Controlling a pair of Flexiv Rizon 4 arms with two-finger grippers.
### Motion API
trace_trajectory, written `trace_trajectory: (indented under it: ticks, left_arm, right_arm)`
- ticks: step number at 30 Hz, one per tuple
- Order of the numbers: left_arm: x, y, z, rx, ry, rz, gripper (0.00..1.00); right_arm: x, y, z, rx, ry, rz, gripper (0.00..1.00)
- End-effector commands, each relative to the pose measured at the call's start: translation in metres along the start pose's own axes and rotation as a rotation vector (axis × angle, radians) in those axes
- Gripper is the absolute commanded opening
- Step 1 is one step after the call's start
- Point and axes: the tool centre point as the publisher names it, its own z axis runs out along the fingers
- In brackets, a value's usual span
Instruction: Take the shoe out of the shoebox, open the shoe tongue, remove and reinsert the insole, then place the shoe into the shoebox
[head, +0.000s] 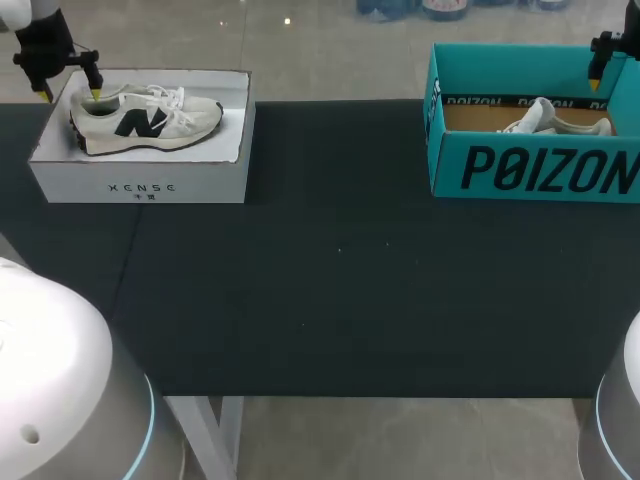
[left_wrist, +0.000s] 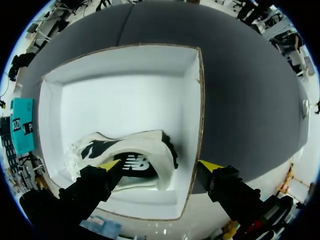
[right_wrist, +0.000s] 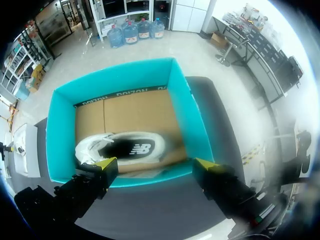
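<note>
A white and grey shoe (head: 145, 120) with a black logo stands upright in the white shoebox (head: 140, 185) at the table's back left. My left gripper (head: 70, 94) hangs open above its heel end. In the left wrist view the left gripper (left_wrist: 160, 166) straddles the box's end wall (left_wrist: 192, 150): one fingertip is over the shoe's (left_wrist: 145, 150) heel opening, the other outside the box. A second white shoe (head: 550, 120) lies in the teal shoebox (head: 530, 170) at the back right. My right gripper (head: 598, 78) is open above that box's near wall (right_wrist: 145, 177), with the shoe (right_wrist: 120, 146) just ahead.
The dark table mat (head: 330, 270) stretches between the two boxes and toward the front edge. Both arm bases stand at the front corners.
</note>
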Motion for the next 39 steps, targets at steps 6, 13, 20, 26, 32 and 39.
trace_trajectory:
  ticks: [6,13,20,26,32,39]
  left_arm:
    - [-0.002,0.005,0.009,0.012,0.0,-0.006,1.0]
    - [-0.003,0.007,0.015,0.017,0.003,-0.005,1.0]
    - [-0.003,0.011,0.019,0.018,0.005,0.004,1.0]
    - [-0.001,0.016,0.02,0.008,0.003,0.005,1.0]
    - [-0.001,0.019,0.023,0.001,0.002,0.003,1.0]
    - [-0.003,0.019,0.026,-0.004,-0.001,0.005,0.89]
  right_arm:
    - [0.0,0.0,0.0,-0.001,-0.001,0.001,1.0]
    - [0.0,0.0,0.0,-0.001,-0.001,0.001,1.0]
    - [0.0,0.0,0.0,-0.001,-0.001,0.001,1.0]
    - [0.0,0.0,0.0,-0.001,-0.001,0.001,1.0]
    - [0.0,0.0,0.0,-0.001,-0.001,0.001,1.0]
    - [0.0,0.0,0.0,-0.001,-0.001,0.001,1.0]
